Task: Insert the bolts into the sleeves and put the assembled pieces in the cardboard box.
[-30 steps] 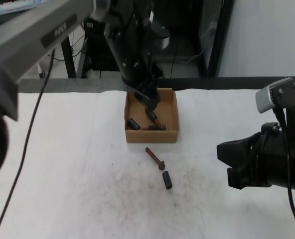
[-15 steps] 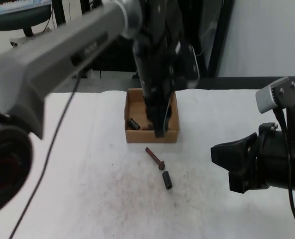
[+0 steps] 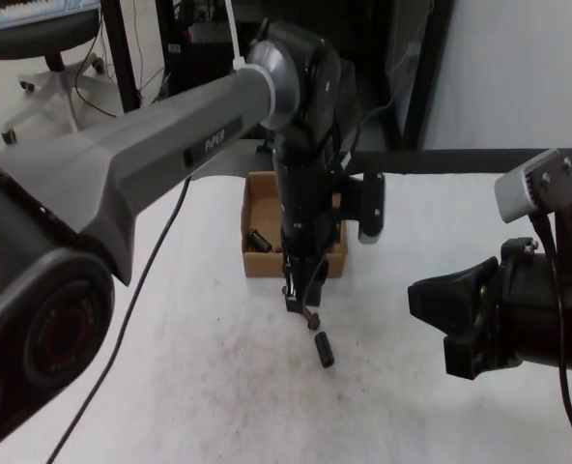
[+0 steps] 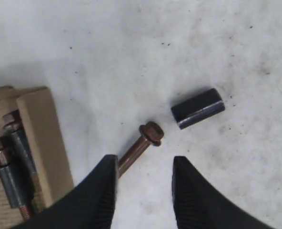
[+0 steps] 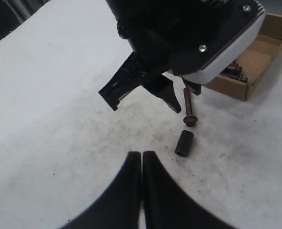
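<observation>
The white table (image 3: 122, 387) has the cardboard box (image 3: 262, 265) at its far side, w/ a few done pieces (image 4: 18, 145) inside, bolts already in sleeves. The left claw (image 4: 144, 160) hangs open just on the near side of the box. It has one finger each side of the one loose bolt (image 4: 140, 144) and isn't gripping it yet. The right claw (image 5: 141, 155) is shut & empty, off to the right. The loose sleeve (image 4: 198, 108) lies just beside the bolt's head. Left to do: join those 2, then box them.

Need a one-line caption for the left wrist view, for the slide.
Open left gripper over the loose bolt, the sleeve apart from its head, the cardboard box alongside.
</observation>
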`<state>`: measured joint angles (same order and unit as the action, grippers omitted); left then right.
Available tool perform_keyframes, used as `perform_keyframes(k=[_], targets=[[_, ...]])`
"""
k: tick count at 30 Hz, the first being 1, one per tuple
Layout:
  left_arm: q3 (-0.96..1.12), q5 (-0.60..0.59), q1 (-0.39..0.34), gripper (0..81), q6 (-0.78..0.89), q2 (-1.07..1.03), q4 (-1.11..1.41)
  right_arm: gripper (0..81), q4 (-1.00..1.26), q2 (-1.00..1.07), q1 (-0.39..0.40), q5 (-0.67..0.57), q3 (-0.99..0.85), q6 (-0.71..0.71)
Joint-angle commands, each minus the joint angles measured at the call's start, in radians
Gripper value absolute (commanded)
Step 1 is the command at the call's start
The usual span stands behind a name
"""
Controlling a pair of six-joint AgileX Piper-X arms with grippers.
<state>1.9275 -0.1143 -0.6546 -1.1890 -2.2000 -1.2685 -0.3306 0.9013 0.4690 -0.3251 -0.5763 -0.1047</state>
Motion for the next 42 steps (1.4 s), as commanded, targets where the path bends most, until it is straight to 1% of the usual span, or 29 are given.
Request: perform_keyframes(k=[1, 3, 7, 12, 20, 26, 35, 42], targets=[[-0.027, -0.017, 0.001, 35.4, -0.037, 0.009, -0.011, 0.8, 0.007, -0.011, -0.003, -0.012, -0.009, 0.012], [-0.047, -0.01, 0.002, 34.2, -0.071, 0.009, -0.011, 0.8, 0.005, -0.011, -0.003, -0.012, -0.009, 0.012], [-0.072, 0.027, 0.012, 27.5, -0.107, 0.009, 0.009, 0.8, 0.003, -0.011, -0.003, -0.012, -0.009, 0.012], [-0.079, 0.022, 0.031, 27.4, -0.126, 0.009, 0.05, 0.8, -0.024, -0.011, -0.003, -0.012, -0.009, 0.012], [-0.082, -0.041, 0.052, 27.4, -0.157, 0.009, 0.138, 0.8, -0.042, -0.011, -0.003, -0.012, -0.009, 0.012], [-0.096, -0.089, 0.079, 27.6, -0.18, 0.009, 0.133, 0.8, -0.047, -0.011, -0.003, -0.012, -0.009, 0.024], [-0.118, -0.09, 0.08, 27.6, -0.18, -0.007, 0.134, 0.8, -0.047, -0.011, -0.003, -0.012, -0.009, 0.024], [-0.12, -0.075, 0.056, 27.6, -0.18, -0.039, 0.156, 0.8, -0.047, -0.011, -0.003, -0.012, -0.009, 0.024]])
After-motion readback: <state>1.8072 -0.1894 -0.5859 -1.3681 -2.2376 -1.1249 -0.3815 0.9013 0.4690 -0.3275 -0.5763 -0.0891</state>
